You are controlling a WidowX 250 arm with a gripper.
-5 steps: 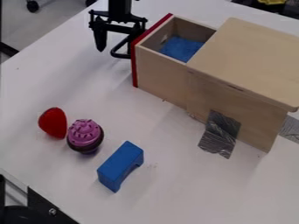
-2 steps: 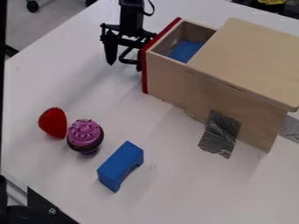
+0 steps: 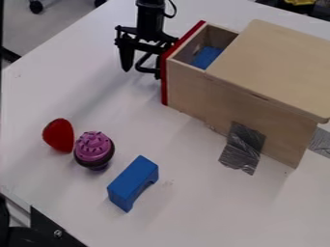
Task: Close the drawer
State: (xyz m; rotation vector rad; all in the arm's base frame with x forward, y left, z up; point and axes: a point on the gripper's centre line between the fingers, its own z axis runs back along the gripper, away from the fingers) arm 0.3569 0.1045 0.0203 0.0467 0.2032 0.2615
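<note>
White table (image 3: 193, 207), grey floor (image 3: 40, 28) beyond.

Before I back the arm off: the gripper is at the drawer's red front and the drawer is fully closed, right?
Not quite: the drawer is partly open. The camera view shows it sticking out of the wooden box, with something blue visible inside. The gripper is at its red front, as you say.
</note>
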